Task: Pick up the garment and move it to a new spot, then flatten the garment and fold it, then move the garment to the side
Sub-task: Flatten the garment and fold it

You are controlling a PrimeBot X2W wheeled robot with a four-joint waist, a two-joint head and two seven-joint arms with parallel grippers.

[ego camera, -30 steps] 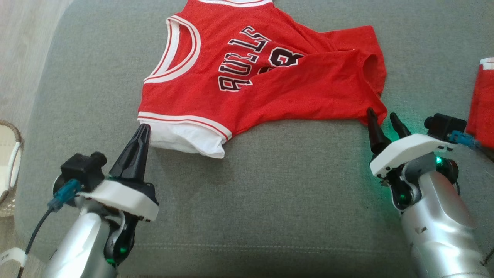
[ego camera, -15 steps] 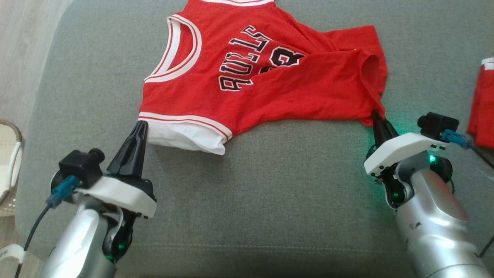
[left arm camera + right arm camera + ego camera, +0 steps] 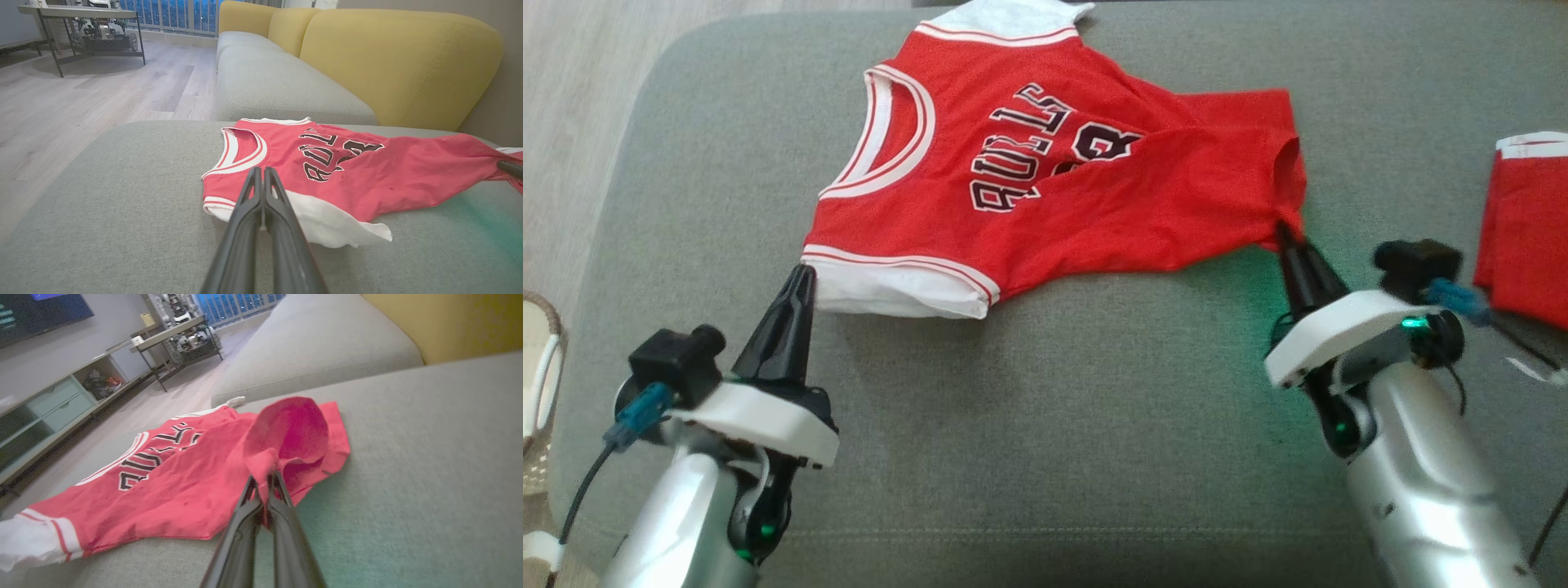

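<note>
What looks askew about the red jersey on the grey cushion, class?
The jersey lies crumpled, not flat: a diagonal fold hides part of its lettering, and white fabric pokes out past its striped edge by the left gripper.

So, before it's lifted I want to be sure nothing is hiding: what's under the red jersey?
The red jersey lies on the grey sofa cushion, and white fabric pokes out from beneath its near edge. Anything under the middle is covered and cannot be seen.
</note>
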